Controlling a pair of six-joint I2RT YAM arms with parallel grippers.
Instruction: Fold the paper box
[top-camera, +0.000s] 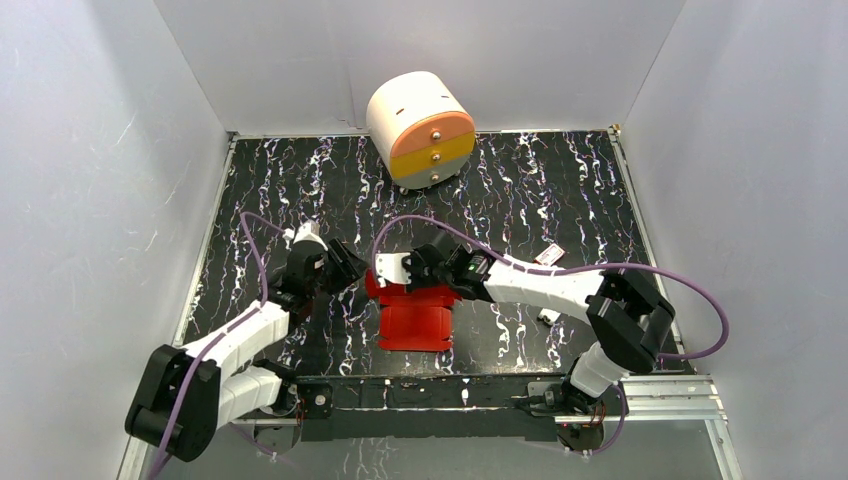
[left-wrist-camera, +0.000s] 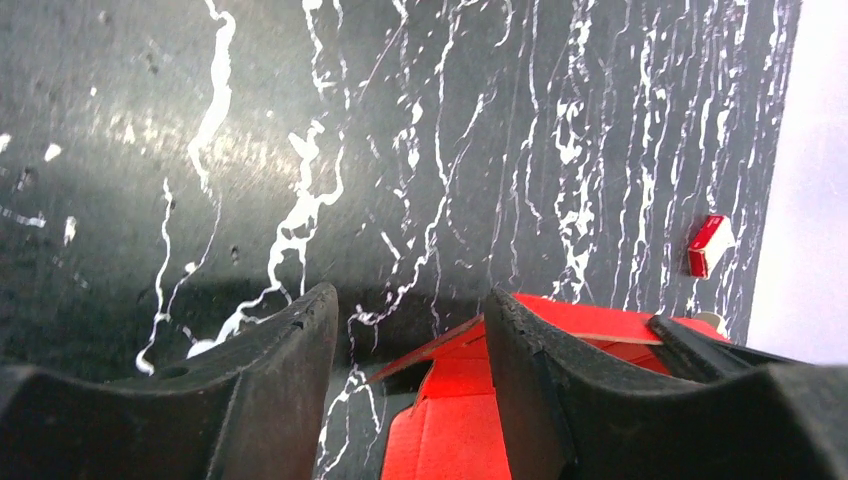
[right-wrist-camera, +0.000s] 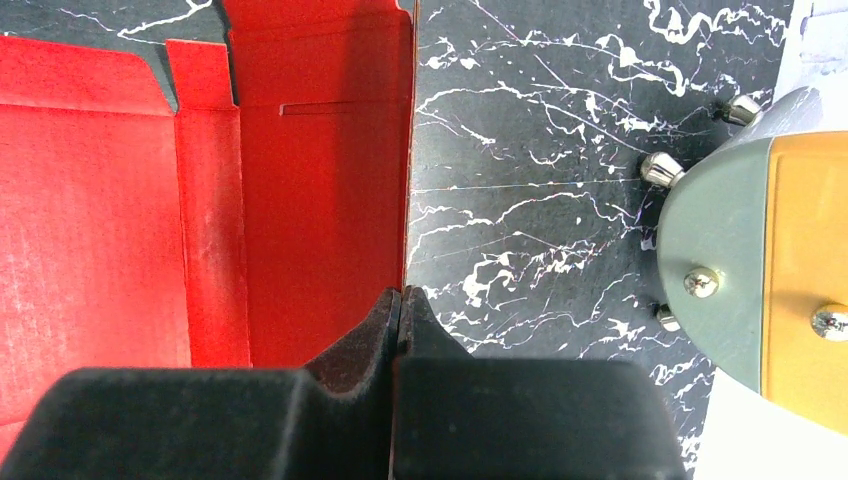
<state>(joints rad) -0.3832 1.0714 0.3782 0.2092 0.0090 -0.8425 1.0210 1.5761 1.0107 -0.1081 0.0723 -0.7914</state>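
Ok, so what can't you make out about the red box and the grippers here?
Top external: the far end of the paper box is hidden under the right gripper.
Left wrist: a finger of the left gripper covers most of the box; the bottom edge cuts off the rest.
Right wrist: frame edges crop the box's left and top.
Packet print: too small.

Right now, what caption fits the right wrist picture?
Right gripper pinches an edge of the paper box, drawer unit nearby.
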